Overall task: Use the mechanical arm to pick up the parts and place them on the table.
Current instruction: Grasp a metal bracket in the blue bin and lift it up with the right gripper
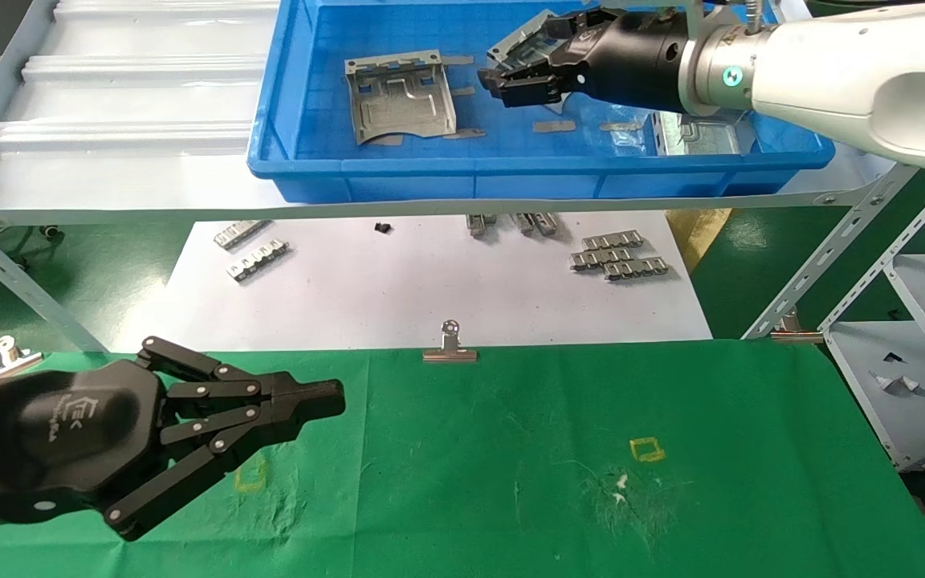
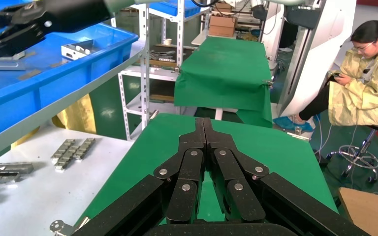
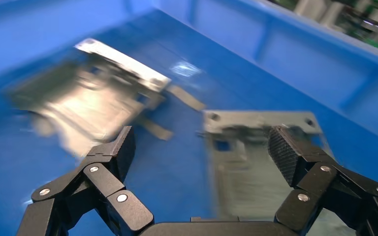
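My right gripper [image 1: 511,80] is open and empty, low inside the blue tray [image 1: 430,172] on the shelf. In the right wrist view [image 3: 202,147] a grey stamped part [image 3: 248,162] lies just under it, nearer one finger [image 3: 285,152]. A second part [image 3: 93,93] lies farther off. In the head view one part [image 1: 402,96] lies in the tray to the gripper's left, one [image 1: 523,44] behind it, and one [image 1: 703,132] under the arm. My left gripper [image 1: 334,399] is shut and empty over the green table [image 1: 551,449]; it also shows in the left wrist view [image 2: 203,123].
A white sheet [image 1: 430,289] beyond the table carries small slotted strips [image 1: 615,255]. A binder clip [image 1: 450,345] sits at the table's far edge. The shelf's front rail [image 1: 430,210] and diagonal braces [image 1: 824,265] cross the space. A seated person [image 2: 364,83] is off to the side.
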Controlling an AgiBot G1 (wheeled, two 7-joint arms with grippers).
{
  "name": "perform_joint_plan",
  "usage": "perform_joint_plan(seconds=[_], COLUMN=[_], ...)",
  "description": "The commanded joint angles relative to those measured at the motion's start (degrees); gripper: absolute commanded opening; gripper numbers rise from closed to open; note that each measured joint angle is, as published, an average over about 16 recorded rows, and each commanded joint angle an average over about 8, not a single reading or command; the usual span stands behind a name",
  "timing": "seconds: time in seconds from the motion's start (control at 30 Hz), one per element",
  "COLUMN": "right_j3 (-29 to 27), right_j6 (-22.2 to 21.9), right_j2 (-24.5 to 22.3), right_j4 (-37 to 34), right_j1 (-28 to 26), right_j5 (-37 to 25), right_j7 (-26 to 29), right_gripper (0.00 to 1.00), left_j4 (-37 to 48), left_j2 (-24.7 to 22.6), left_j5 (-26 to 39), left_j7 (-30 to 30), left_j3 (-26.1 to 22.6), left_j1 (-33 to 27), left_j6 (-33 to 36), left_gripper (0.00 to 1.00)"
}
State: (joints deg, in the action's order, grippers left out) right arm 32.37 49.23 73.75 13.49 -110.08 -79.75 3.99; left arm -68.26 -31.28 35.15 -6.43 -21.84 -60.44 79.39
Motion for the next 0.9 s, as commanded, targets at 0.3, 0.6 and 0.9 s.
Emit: perform_joint_plan(seconds=[0.3, 0.6, 0.9], right_j3=[2.86, 6.51, 10.17], right_j6=[-7.02, -7.35, -10.2], right_j2=[4.3, 4.52, 4.56], right_j4=[-5.09, -2.8, -0.38], right_j1=[-1.74, -0.89, 0.08], right_j5=[-2.59, -2.94, -1.96], right_j7=[-0.2, 4.14, 9.54], right_gripper=[0.0, 0.0, 0.0], left_j4=[0.0, 0.0, 0.0], left_j2=[0.0, 0.0, 0.0], left_j5=[0.0, 0.0, 0.0], left_j7=[0.0, 0.0, 0.0], left_j3=[0.0, 0.0, 0.0], left_j1=[0.0, 0.0, 0.0], left_j6=[0.0, 0.0, 0.0], left_gripper=[0.0, 0.0, 0.0])
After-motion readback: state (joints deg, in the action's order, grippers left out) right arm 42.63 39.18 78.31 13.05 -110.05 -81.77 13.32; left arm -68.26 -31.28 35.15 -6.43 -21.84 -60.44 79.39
